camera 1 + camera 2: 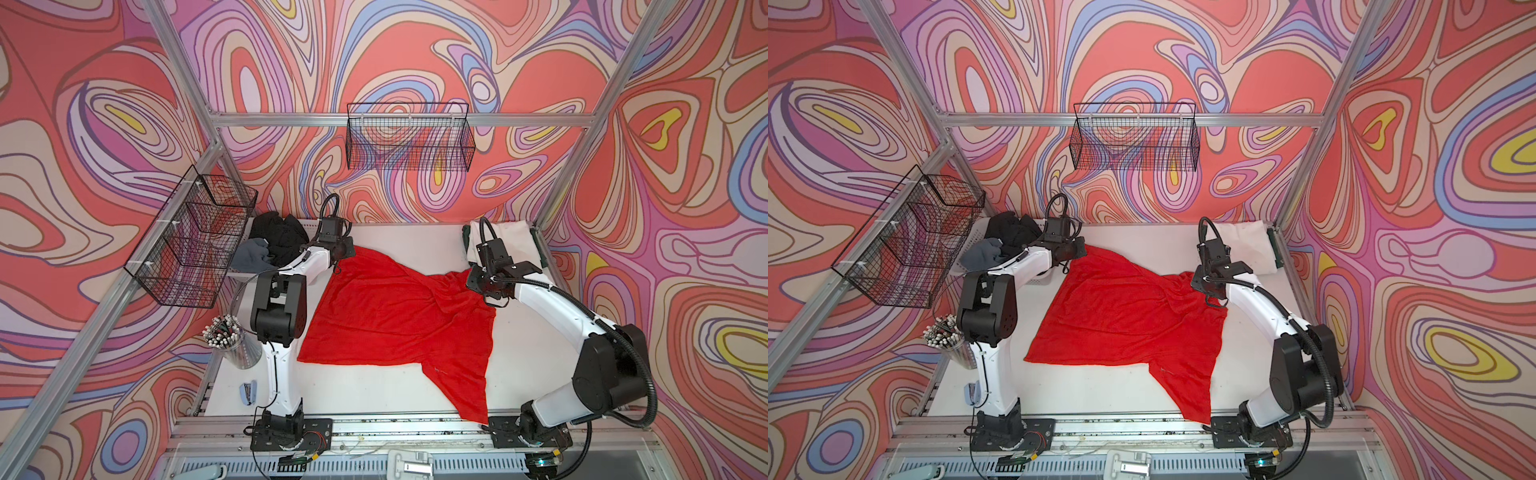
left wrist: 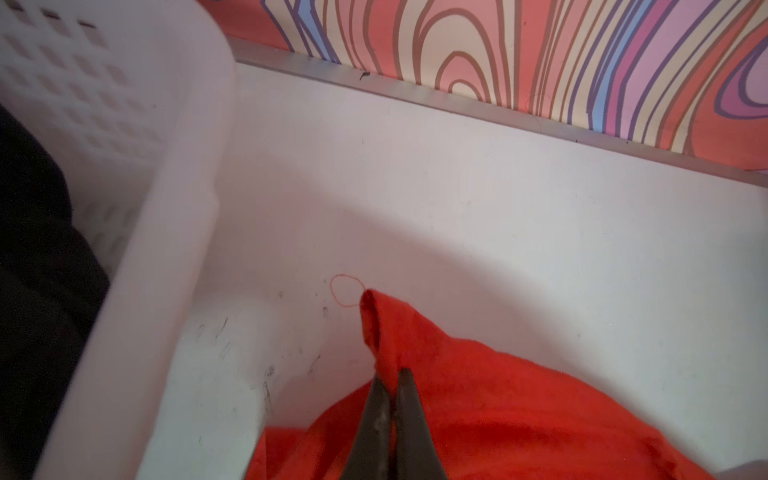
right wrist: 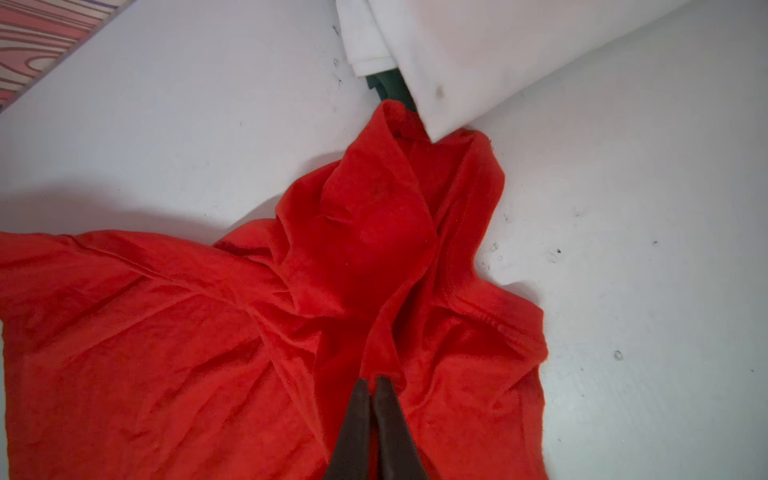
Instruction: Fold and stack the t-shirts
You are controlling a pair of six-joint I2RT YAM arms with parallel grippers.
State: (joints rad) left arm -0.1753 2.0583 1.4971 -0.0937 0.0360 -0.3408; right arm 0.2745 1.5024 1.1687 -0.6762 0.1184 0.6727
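Red t-shirt [image 1: 395, 316], long axis far-L to near-R; L gripper [image 2: 390, 372], R gripper [image 3: 372, 380] tight on far corners.

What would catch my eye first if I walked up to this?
A big bright red t-shirt lies rumpled across the middle of the white table. The left gripper and the right gripper each pinch its far edge, one at each end. All around, the walls swirl in red, pink and purple.

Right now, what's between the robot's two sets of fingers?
The red t-shirt, spread on the table; both top views show it. The left fingers and right fingers each pinch it.
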